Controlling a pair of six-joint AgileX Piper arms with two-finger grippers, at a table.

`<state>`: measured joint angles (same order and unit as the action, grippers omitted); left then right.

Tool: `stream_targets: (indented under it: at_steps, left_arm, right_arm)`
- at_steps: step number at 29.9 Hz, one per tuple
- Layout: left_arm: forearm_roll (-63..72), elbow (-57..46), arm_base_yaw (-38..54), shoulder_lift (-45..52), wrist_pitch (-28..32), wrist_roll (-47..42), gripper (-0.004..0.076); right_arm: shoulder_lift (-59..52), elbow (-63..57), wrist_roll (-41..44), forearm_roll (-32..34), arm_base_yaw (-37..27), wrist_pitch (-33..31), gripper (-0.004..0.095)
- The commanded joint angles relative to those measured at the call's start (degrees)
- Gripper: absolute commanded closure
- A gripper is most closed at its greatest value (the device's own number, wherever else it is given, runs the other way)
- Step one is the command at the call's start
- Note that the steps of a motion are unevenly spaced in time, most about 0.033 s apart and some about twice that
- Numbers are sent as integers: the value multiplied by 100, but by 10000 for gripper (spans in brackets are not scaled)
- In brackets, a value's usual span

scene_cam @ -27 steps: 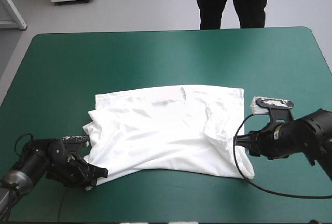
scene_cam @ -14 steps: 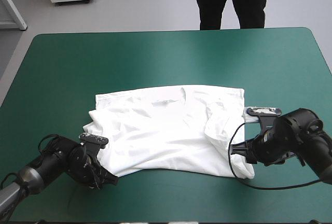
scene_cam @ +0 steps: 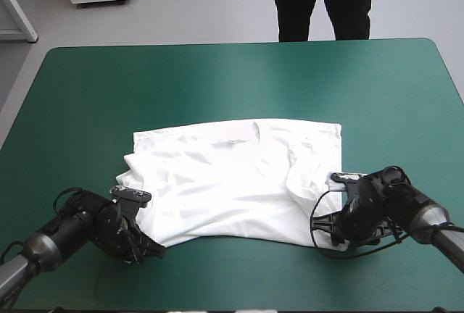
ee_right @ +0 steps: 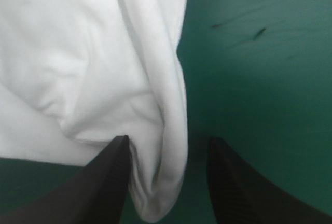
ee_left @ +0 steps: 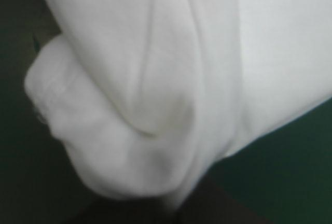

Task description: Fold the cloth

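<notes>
Teal-green bench (scene_cam: 217,74) bears the T-shirt (scene_cam: 232,182), spread flat near its middle. At the shirt's near-left corner the left arm (scene_cam: 80,226) lies low, and the left jaws pinch the cloth. At the near-right corner the right arm (scene_cam: 384,208) bends low; the right jaws stand apart, a fold between them.
</notes>
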<state>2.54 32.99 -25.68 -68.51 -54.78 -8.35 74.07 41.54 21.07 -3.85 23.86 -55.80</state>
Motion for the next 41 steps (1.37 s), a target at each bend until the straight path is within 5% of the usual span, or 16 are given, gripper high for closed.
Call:
stream_targets:
  at_steps: [1,6,11,26,41]
  left_arm:
    - [790,-110,-110,-169,779,-73,746]
    - [790,-110,-110,-169,791,-73,746]
    - [835,-110,-110,-169,791,-73,746]
    - [784,1056,-110,-149,103,-15,746]
    - [-703,3420,-99,-479,-271,-28,746]
  right_arm:
    - [164,90,-45,-38,4,204,466]
    - [564,90,-58,-56,4,193,498]
    - [616,85,-28,-104,4,113,921]
    - [-578,1067,-100,155,4,-878,925]
    - [55,2781,-193,1071,4,-452,925]
